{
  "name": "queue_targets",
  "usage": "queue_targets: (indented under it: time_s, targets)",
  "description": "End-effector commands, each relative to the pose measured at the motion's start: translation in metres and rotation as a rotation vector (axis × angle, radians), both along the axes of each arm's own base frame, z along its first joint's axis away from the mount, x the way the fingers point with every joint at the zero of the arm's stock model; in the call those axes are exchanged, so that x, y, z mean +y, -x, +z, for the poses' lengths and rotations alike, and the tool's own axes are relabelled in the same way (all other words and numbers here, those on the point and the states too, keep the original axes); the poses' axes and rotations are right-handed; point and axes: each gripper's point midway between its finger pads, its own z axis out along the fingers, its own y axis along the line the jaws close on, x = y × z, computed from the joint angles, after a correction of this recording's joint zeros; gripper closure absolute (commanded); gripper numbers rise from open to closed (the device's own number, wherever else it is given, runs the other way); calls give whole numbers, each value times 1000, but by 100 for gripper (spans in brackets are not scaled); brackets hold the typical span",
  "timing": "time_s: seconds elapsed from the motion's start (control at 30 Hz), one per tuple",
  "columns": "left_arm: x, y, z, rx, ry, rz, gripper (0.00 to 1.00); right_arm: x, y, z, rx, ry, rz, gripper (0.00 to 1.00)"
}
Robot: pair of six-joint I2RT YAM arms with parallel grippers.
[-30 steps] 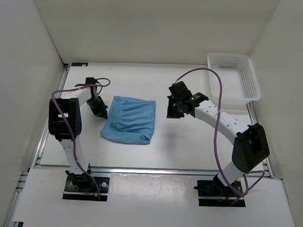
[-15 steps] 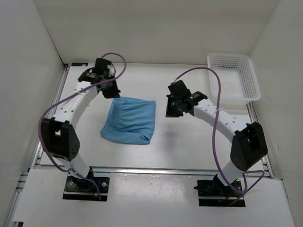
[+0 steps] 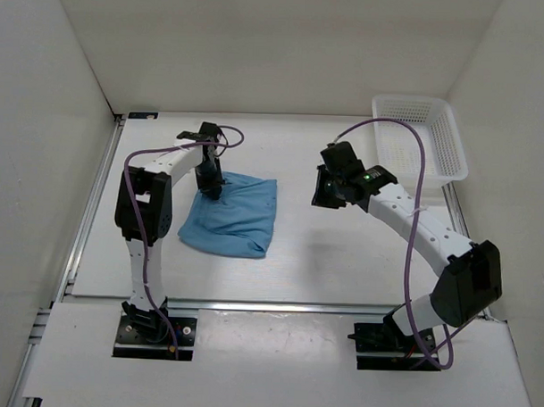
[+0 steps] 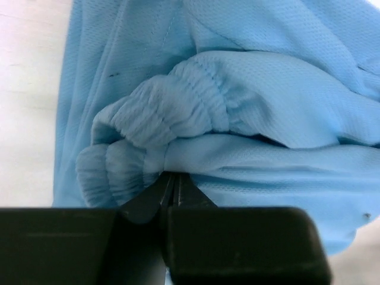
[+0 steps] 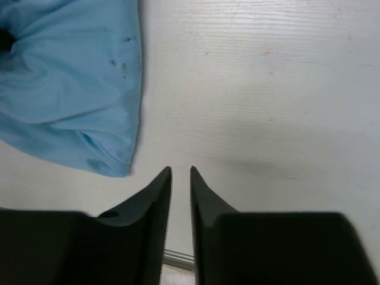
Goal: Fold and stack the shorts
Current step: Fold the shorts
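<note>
Shorts: the shorts (image 3: 236, 218) lie left of centre on the table (image 3: 341, 259), gathered waistband (image 4: 178, 101) facing your left arm.
Left gripper (image 3: 211, 189): pressed together, tips touching the far waistband corner.
Right gripper (image 3: 321, 196): barely parted, empty, off the shorts' right edge.
Nearer arm: left.

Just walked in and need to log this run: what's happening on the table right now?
Light blue shorts lie loosely folded on the table. The left pincer is closed at their gathered waistband, only touching it. The right pincer hovers over bare table beside them, slightly open and empty. A white basket stands at the far right.
</note>
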Motion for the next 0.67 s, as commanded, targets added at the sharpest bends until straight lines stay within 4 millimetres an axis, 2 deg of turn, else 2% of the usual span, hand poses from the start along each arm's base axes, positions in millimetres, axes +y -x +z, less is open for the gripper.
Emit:
queue_targets:
  time_s: [0.0,0.03,0.07,0.1,0.13,0.17,0.2,0.23,0.27,0.33,0.37,0.4,0.47,0.5,0.53,0.6,0.63]
  targets:
    - [4,-20,69,-161,-6,-2,84,-23,2,21,-53,15,-49,76]
    - [4,-20,91,-198,4,-1,79,-29,1,24,-69,33,-67,68]
    - [5,-22,114,-229,0,-6,68,-37,1,32,-95,42,-83,55]
    - [5,-22,129,-255,3,-14,61,-43,-1,38,-118,55,-103,20]
    - [6,-21,152,-299,14,-13,53,-49,-3,44,-146,70,-126,11]
    - [6,-20,167,-326,20,-12,40,-64,-4,53,-181,109,-182,6]
    - [6,-21,189,-374,28,-19,20,-73,-3,56,-196,137,-207,2]
    - [7,-18,202,-400,35,-18,12,-79,-5,67,-224,144,-241,0]
    - [6,-9,224,-444,62,-24,8,-91,1,72,-229,173,-274,0]
    - [7,0,245,-492,104,-29,6,-115,4,90,-289,228,-353,0]
    - [9,10,271,-571,122,-28,5,-124,8,94,-301,250,-372,0]
    - [9,19,267,-569,130,-33,5,-130,9,101,-326,247,-400,0]
    - [11,33,276,-613,148,-38,5,-144,18,114,-373,248,-437,0]
    - [14,47,291,-664,159,-38,5,-157,23,117,-380,283,-468,0]
    - [19,53,280,-646,158,-20,5,-163,29,122,-396,272,-486,3]
    - [23,71,287,-681,171,-12,5,-168,34,122,-410,285,-465,5]
    - [24,75,277,-676,170,-12,5,-170,38,128,-428,267,-471,4]
